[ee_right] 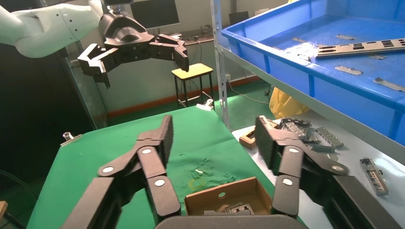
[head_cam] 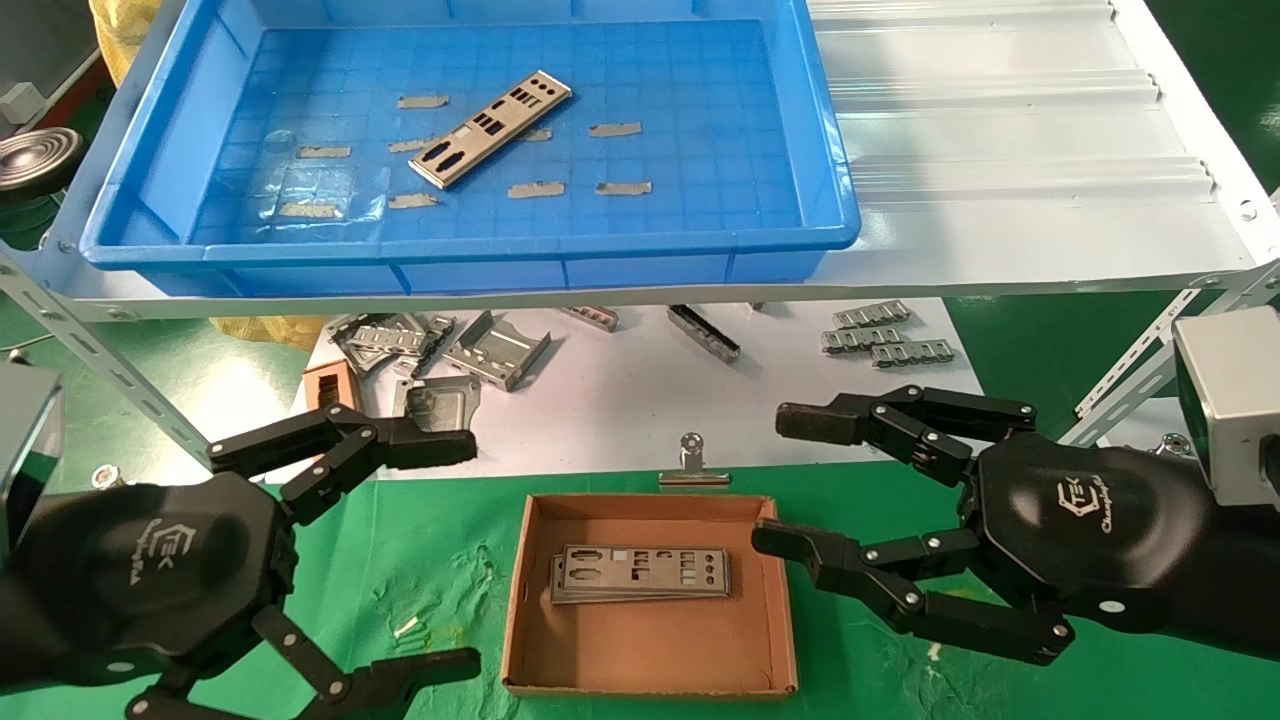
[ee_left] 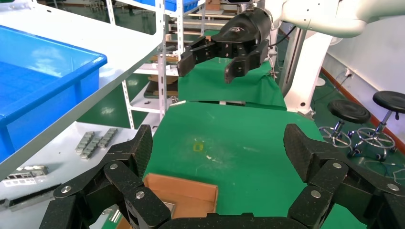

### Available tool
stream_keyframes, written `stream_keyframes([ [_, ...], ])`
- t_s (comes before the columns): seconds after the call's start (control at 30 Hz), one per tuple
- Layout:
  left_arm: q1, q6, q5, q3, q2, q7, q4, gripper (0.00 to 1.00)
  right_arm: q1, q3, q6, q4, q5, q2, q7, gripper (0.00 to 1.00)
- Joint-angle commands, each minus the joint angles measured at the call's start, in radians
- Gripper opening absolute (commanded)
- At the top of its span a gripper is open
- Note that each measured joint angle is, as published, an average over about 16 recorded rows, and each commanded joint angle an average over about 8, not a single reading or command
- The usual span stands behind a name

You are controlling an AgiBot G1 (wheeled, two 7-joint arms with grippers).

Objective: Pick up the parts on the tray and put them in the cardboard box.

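Note:
One silver plate [head_cam: 492, 128] lies at an angle on the floor of the blue tray [head_cam: 150, 150] on the white shelf; it also shows in the right wrist view [ee_right: 363, 47]. The cardboard box [head_cam: 650, 660] sits on the green mat below and holds a stack of plates [head_cam: 640, 573]. My right gripper [head_cam: 782, 480] is open and empty, just right of the box, one finger over its right wall. My left gripper [head_cam: 460, 555] is open and empty, left of the box. The box corner shows in the left wrist view [ee_left: 184, 196] and the right wrist view [ee_right: 224, 195].
Grey tape scraps [head_cam: 614, 129] lie on the tray floor. Below the shelf, folded grey brackets [head_cam: 497, 350], small metal strips [head_cam: 885, 335] and a small brown block [head_cam: 328, 385] lie on white paper. A binder clip [head_cam: 692, 465] lies behind the box.

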Motion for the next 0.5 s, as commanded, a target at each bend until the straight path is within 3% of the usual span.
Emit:
stream_keyframes([
  [0.03,0.000,0.000,0.000,0.000,0.000,0.000,0.000,1.00,0.000,0.000,0.000,0.000,0.000,0.000,0.000,0.00],
  [0.5,-0.007,-0.003,0.004,-0.001,-0.001,0.000,0.000,1.00,0.000,0.000,0.000,0.000,0.000,0.000,0.000,0.00],
])
